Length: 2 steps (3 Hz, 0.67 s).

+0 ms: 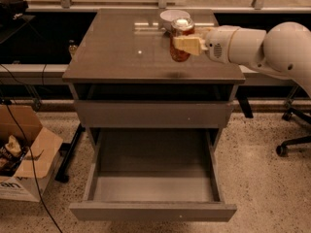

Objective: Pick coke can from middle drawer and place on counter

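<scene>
Holding the coke can point(179, 53) in the gripper point(185, 43), I see it hanging over the counter point(116, 52), toward the right side and a little back from the middle. The cream-coloured fingers point(190, 44) are clamped around the can's middle from the right, so the red body shows below them and the silver top above. The can stands upright in the grip. Its base looks to be off the surface, with a faint shadow on the glossy top in front of it, though I cannot say for certain that there is a gap. The white arm point(252, 45) reaches in from the right edge of my view, running roughly level with the can.

Just behind the can, near the back edge of the counter, sits a white bowl point(170, 15); the can overlaps it in my view, and I cannot tell whether they touch.

Below the counter, the upper drawer front point(153, 113) is shut. The middle drawer point(153, 188) beneath it is pulled well out toward me, its grey floor and low side walls in plain sight.

On the speckled floor point(262, 178) to the left stands an open cardboard box point(34, 154), with dark cables point(22, 130) trailing beside it. To the right, the wheeled base of an office chair point(291, 142) shows.
</scene>
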Each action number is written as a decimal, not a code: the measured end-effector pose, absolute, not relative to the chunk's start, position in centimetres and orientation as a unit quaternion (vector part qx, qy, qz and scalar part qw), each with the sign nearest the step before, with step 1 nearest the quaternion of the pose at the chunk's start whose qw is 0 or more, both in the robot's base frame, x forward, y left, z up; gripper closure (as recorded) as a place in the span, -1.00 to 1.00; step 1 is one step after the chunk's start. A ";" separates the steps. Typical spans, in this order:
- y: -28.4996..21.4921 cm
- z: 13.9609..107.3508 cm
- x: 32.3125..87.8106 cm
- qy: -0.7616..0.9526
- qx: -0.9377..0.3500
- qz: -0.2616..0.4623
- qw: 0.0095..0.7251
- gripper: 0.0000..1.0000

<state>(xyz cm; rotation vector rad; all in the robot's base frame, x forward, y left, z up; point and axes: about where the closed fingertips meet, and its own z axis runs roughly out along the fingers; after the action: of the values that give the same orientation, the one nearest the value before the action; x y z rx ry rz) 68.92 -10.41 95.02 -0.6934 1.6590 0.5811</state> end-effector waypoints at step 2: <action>-10.0 93.9 73.8 0.711 -0.291 0.265 0.583 0.20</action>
<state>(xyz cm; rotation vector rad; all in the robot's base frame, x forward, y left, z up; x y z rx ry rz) 73.85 -10.02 93.93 -0.6804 1.6597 0.6182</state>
